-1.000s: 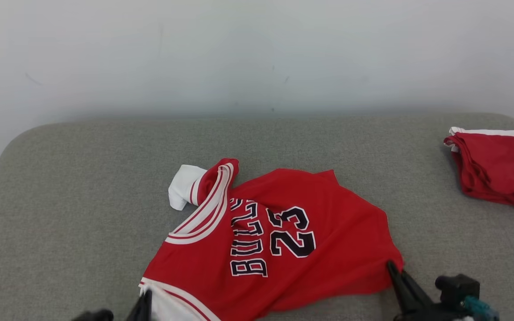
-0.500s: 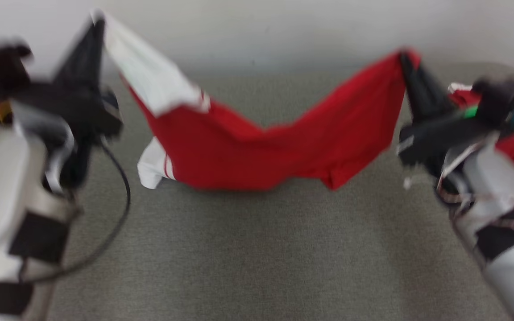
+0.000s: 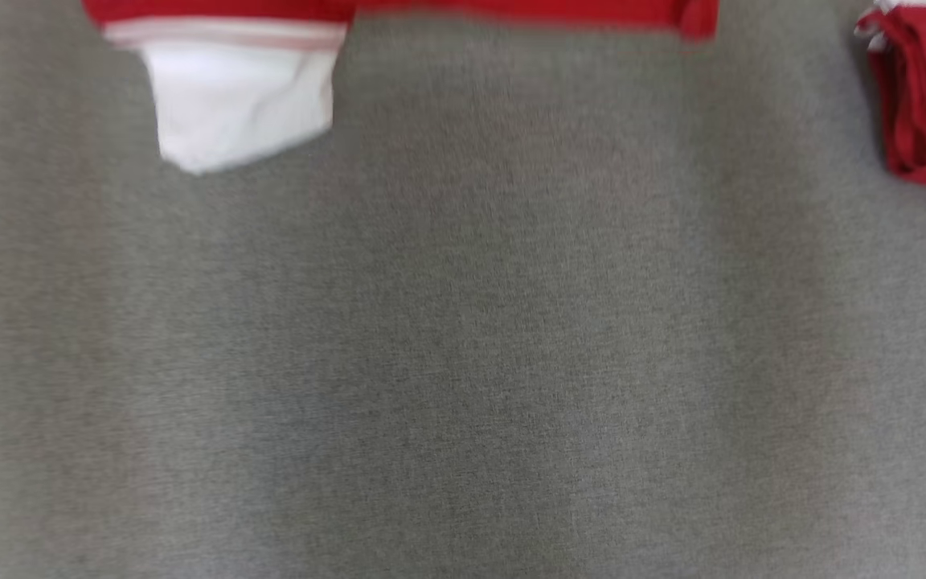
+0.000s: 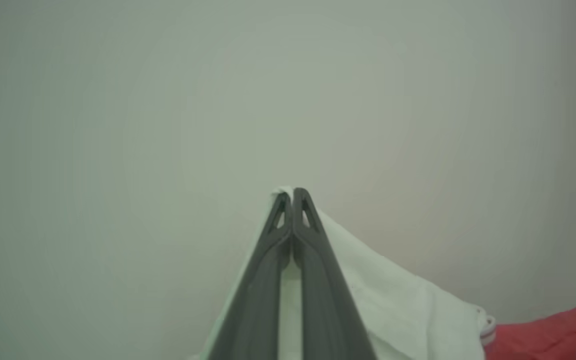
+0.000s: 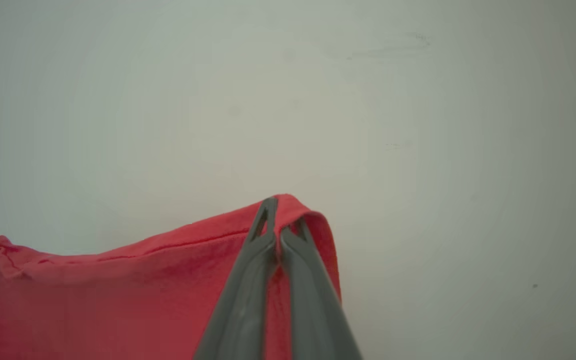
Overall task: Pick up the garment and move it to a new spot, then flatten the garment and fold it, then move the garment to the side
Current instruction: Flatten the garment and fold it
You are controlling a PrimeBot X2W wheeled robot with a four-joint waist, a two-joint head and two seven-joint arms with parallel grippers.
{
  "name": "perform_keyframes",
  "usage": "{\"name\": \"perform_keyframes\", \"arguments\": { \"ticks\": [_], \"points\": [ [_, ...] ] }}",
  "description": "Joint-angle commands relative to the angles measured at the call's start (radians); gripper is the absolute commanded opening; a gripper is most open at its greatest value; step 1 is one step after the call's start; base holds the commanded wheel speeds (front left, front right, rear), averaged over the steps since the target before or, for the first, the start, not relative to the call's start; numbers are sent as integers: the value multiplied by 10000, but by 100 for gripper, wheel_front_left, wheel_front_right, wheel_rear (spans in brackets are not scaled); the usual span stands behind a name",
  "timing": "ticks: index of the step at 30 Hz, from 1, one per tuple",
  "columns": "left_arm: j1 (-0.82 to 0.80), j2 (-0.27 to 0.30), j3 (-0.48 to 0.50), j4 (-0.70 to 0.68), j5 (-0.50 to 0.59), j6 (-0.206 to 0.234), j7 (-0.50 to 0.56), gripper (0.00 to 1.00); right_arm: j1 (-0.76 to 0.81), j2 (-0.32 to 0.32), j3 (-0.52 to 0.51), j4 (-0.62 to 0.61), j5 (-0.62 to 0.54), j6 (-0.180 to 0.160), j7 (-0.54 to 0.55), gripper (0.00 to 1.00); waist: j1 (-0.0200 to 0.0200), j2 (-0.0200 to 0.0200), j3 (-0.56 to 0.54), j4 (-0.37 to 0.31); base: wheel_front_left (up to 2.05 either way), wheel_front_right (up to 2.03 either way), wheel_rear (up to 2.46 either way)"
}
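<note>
Lifting has happened in the last second: the jersey [image 3: 511,10] lay crumpled on the bench [image 3: 463,362] with its number up, and it is now off the surface. In the head view, which has itself swung down toward the grey bench, only its lower edge shows, a red strip along the top of the frame. A white sleeve [image 3: 238,96] dangles at the upper left.

Both grips look sound. The left gripper [image 4: 292,193] has its fingers pinched tight on white cloth, low in the middle of its wrist view, with bare wall [image 4: 118,100] behind. The right gripper [image 5: 282,212] has its fingers closed just as narrowly over a red hem, and the cloth sags away to the lower left of that frame.

So the pick-up seems done and the carry to a new spot is under way; flattening and folding are still to come. Held at two edges, the jersey should spread fairly well when lowered, though the loose sleeve could tuck under it. A second red garment [image 3: 925,104] sits at the upper right of the head view, well apart from the jersey and best kept clear of when it is set down.
</note>
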Motion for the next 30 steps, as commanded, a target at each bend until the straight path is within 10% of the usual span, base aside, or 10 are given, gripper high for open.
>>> {"name": "perform_keyframes", "arguments": {
  "ticks": [1, 30],
  "points": [
    [-649, 56, -62, 443, 160, 0, -171, 0, -604, 86, 156, 365, -74, 13, -55, 0, -6, -4, 970, -388, 0, 0, 0],
    [-4643, -748, -1977, 3596, -51, -29, -1228, 0, -4436, -34, 2256, 3396, 260, 13, -838, 0, -6, -4, 1918, -72, 0, 0, 0]
  ]
}}
